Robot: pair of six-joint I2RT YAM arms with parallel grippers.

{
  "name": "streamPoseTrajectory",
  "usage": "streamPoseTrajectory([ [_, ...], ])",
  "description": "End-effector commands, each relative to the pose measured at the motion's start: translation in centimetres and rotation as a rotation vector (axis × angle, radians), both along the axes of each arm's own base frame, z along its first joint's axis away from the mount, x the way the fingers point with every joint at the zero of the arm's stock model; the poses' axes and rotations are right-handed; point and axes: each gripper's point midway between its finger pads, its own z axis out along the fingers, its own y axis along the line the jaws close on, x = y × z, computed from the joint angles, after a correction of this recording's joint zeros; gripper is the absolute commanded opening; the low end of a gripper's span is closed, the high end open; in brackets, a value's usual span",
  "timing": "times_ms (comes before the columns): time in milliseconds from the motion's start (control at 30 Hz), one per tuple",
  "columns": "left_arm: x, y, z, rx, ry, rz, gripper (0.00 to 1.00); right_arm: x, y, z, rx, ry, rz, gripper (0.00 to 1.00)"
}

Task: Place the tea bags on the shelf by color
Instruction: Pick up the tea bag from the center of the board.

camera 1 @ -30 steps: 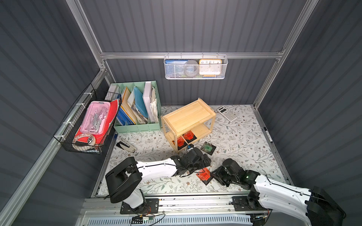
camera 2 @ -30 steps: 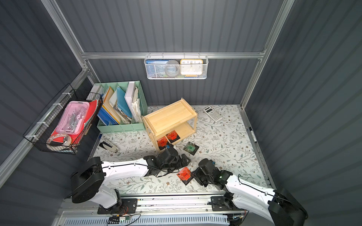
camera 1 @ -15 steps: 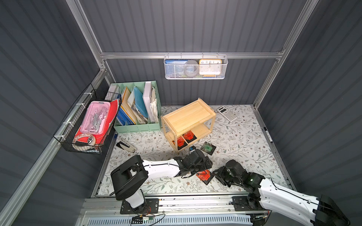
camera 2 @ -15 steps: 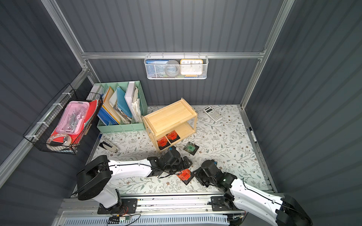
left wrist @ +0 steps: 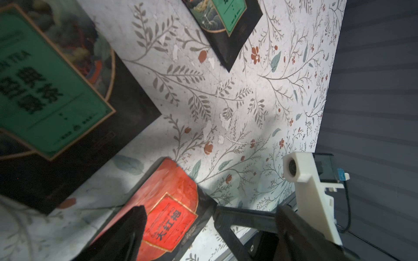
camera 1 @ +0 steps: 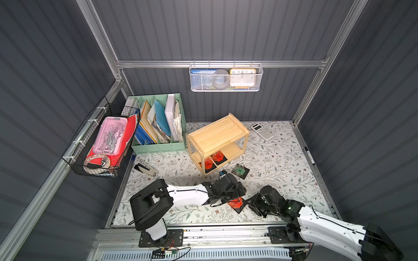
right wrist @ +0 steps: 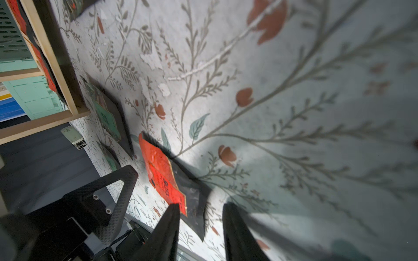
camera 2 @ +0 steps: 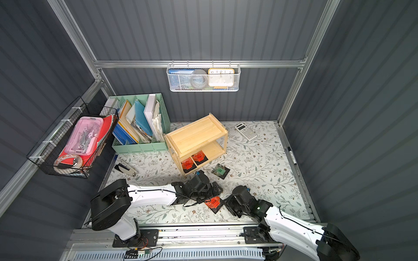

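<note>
On the lower tier of the shelf (camera 1: 214,135), two orange-red tea bags (camera 1: 207,164) are already parked side by side and the top tier is bare, so the red group can be called one short and the green group not begun. A green tea bag (camera 1: 240,171) is seen flat on the mat (camera 1: 282,158) just in front of the shelf, and green ones are also caught in the left wrist view, all untouched. So the step in hand is judged to be the pickup of the loose orange-red sachet (camera 1: 235,202), which is found near the mat's front edge, right between the two grippers and, going by its shadow, maybe tipped up a bit. Jaws next. The left gripper (left wrist: 210,210) is held wide open over that sachet. One of its fingers (left wrist: 129,228) is seen across the red label, but real contact can't be confirmed. The right gripper (right wrist: 200,205) is only partly open, with the sachet's black corner framed between its tips and nothing pinched yet. What's probably called for next: the right jaws closed on that thin corner without it being shoved away, then a lift and a carry to the lower tier beside the other two.
</note>
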Motion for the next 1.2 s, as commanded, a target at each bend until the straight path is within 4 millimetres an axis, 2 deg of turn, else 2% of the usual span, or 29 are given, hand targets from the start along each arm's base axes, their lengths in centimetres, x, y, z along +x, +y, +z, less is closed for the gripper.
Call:
streamPoseTrajectory([
  [0, -0.7, 0.3, -1.4, 0.032, 0.039, 0.001, 0.95, -0.6, -0.3, -0.9, -0.02, 0.025, 0.02, 0.37],
  [800, -1.6, 1.5, -3.5, 0.094, 0.108, 0.031, 0.95, -0.4, -0.3, -1.6, -0.022, -0.002, 0.027, 0.36],
  [1167, -1.7, 1.6, -3.6, 0.097, 0.112, 0.027, 0.95, 0.2, 0.1, -1.8, -0.016, -0.029, 0.035, 0.28],
])
